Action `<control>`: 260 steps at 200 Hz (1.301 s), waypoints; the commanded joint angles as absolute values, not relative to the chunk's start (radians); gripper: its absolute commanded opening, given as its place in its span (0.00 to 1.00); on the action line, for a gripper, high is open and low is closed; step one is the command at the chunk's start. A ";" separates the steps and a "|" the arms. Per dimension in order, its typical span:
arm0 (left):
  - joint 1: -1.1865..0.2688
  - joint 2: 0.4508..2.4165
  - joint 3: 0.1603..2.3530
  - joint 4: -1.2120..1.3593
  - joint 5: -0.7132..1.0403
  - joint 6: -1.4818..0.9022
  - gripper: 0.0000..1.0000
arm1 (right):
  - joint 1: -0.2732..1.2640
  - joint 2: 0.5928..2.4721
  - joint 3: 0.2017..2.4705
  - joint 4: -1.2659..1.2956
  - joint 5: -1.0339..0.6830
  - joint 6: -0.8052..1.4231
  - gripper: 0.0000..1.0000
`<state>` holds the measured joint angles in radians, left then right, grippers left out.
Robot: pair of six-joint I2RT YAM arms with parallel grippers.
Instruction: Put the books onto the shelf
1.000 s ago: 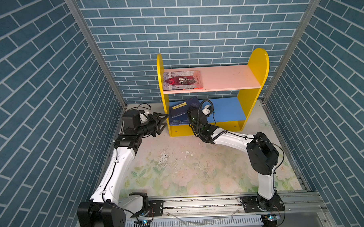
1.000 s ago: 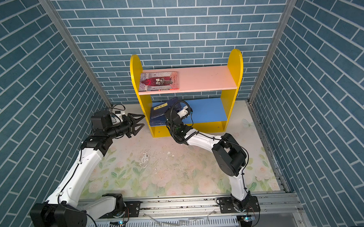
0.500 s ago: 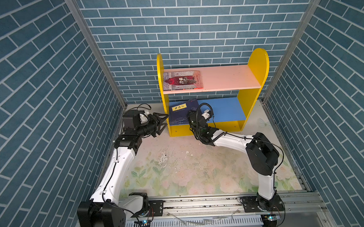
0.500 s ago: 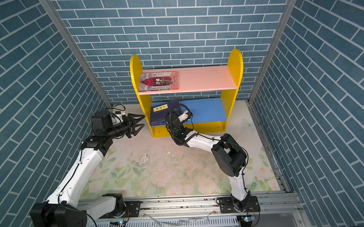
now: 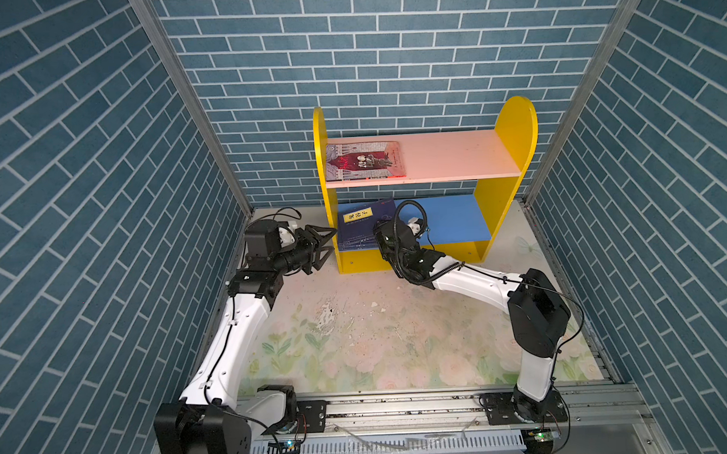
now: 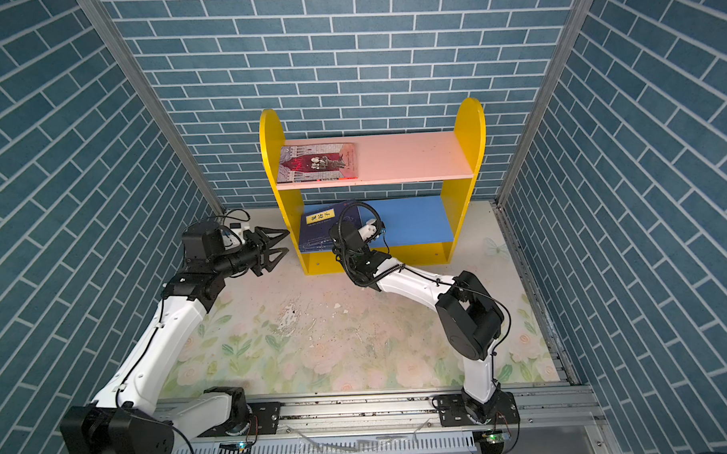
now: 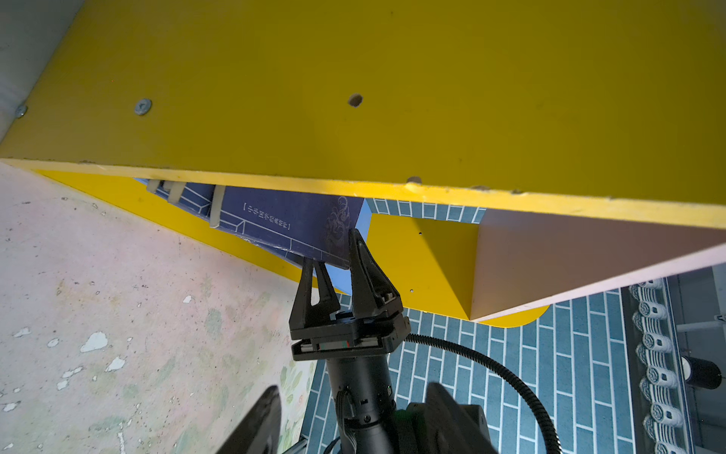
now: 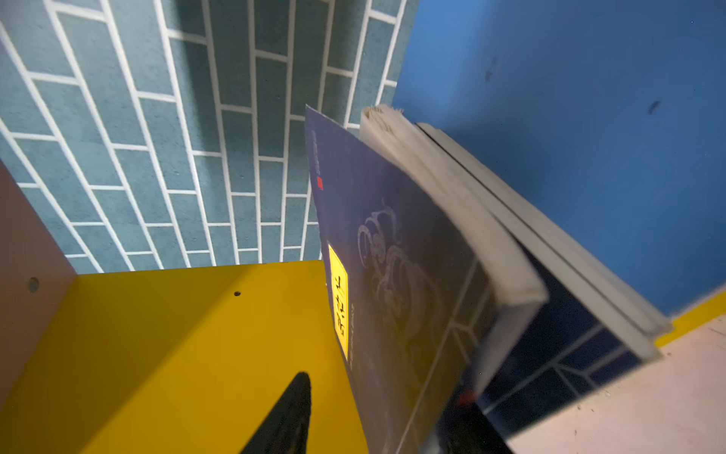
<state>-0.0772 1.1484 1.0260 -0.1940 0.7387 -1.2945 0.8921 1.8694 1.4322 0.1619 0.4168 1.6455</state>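
- Evidently, my right claw stood released at the shelf: its fingers were spread, one to each side of the near corner of the top navy book, with a gap showing beside the cover.
- That book lay aslant on the stack of navy books at the left end of the blue lower board; the grey-and-red book lay flat on the pink upper board.
- My left claw hung spread and empty just outside the shelf's left side panel.
- No book showed on the surface, so the task looked nearly finished.
- Withdrawing well, I judged, meant keeping the fingers wide and backing out level along the board, so that neither pad dragged the cover or pulled the stack over the front edge.
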 commanded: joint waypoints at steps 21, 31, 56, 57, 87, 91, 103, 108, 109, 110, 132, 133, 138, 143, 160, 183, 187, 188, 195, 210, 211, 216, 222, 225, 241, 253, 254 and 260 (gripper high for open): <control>-0.062 1.147 1.023 -0.178 0.743 -1.298 0.61 | 0.887 1.791 1.446 0.047 0.376 1.684 0.54; -0.060 1.148 1.025 -0.178 0.744 -1.298 0.61 | 0.884 1.781 1.441 0.036 0.370 1.683 0.54; -0.057 1.151 1.025 -0.178 0.744 -1.298 0.61 | 0.880 1.760 1.438 0.020 0.345 1.682 0.55; -0.057 1.150 1.025 -0.178 0.743 -1.298 0.61 | 0.879 1.760 1.439 0.018 0.344 1.682 0.55; -0.055 1.152 1.020 -0.177 0.735 -1.294 0.61 | 0.873 1.738 1.426 -0.015 0.302 1.682 0.56; -0.055 1.153 1.019 -0.177 0.734 -1.295 0.61 | 0.872 1.733 1.420 -0.017 0.300 1.684 0.56; -0.055 1.156 1.019 -0.175 0.732 -1.293 0.61 | 0.869 1.722 1.403 -0.017 0.289 1.689 0.56; -0.055 1.156 1.020 -0.176 0.734 -1.294 0.61 | 0.867 1.717 1.400 -0.025 0.284 1.686 0.56; -0.054 1.155 1.020 -0.175 0.734 -1.294 0.61 | 0.866 1.715 1.399 -0.027 0.284 1.686 0.56; -0.054 1.156 1.021 -0.175 0.735 -1.295 0.61 | 0.866 1.714 1.399 -0.030 0.284 1.685 0.56; -0.051 1.165 1.023 -0.155 0.754 -1.288 0.61 | 0.856 1.672 1.390 -0.086 0.271 1.603 0.55; -0.051 1.164 1.023 -0.154 0.755 -1.287 0.61 | 0.854 1.668 1.391 -0.092 0.270 1.596 0.55; -0.049 1.166 1.027 -0.155 0.762 -1.275 0.61 | 0.847 1.655 1.394 -0.119 0.264 1.558 0.55; -0.048 1.167 1.034 -0.167 0.763 -1.256 0.61 | 0.838 1.640 1.390 -0.130 0.255 1.516 0.54; -0.038 1.170 1.056 -0.207 0.762 -1.161 0.61 | 0.802 1.591 1.359 -0.179 0.206 1.393 0.53; -0.022 1.173 1.042 -0.156 0.797 -1.108 0.62 | 0.763 1.507 1.246 -0.135 0.194 1.257 0.50; -0.021 1.175 1.039 -0.138 0.813 -1.079 0.62 | 0.755 1.500 1.231 -0.128 0.187 1.236 0.50; -0.020 1.177 1.038 -0.134 0.815 -1.076 0.62 | 0.752 1.498 1.229 -0.129 0.186 1.234 0.50; -0.020 1.183 1.036 -0.110 0.842 -1.057 0.62 | 0.731 1.497 1.217 -0.135 0.160 1.204 0.49; -0.021 1.205 1.031 -0.048 0.916 -1.031 0.62 | 0.692 1.515 1.182 -0.052 0.083 1.149 0.48; -0.020 1.207 1.031 -0.045 0.922 -1.031 0.62 | 0.689 1.518 1.182 -0.047 0.076 1.148 0.48; -0.020 1.215 1.033 -0.035 0.947 -1.020 0.62 | 0.676 1.530 1.178 -0.020 0.046 1.128 0.48; -0.020 1.224 1.035 -0.026 0.973 -1.005 0.62 | 0.665 1.549 1.183 0.008 0.018 1.099 0.47; -0.020 1.229 1.035 -0.021 0.987 -0.997 0.62 | 0.661 1.557 1.186 0.015 0.008 1.085 0.46; -0.017 1.239 1.037 -0.023 1.035 -0.955 0.62 | 0.644 1.602 1.207 0.051 -0.025 1.019 0.46; -0.015 1.232 1.034 -0.019 1.054 -0.931 0.62 | 0.634 1.623 1.195 0.116 -0.041 1.001 0.46; -0.015 1.231 1.034 -0.019 1.055 -0.929 0.62 | 0.632 1.624 1.194 0.121 -0.043 0.999 0.46; -0.015 1.224 1.037 -0.018 1.061 -0.915 0.62 | 0.625 1.631 1.187 0.150 -0.046 0.994 0.46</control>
<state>-0.0238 1.2404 1.0267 -0.0692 0.9630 -1.0130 0.6422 1.5982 1.1954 0.0090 0.0353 1.1191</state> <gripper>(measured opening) 0.615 0.461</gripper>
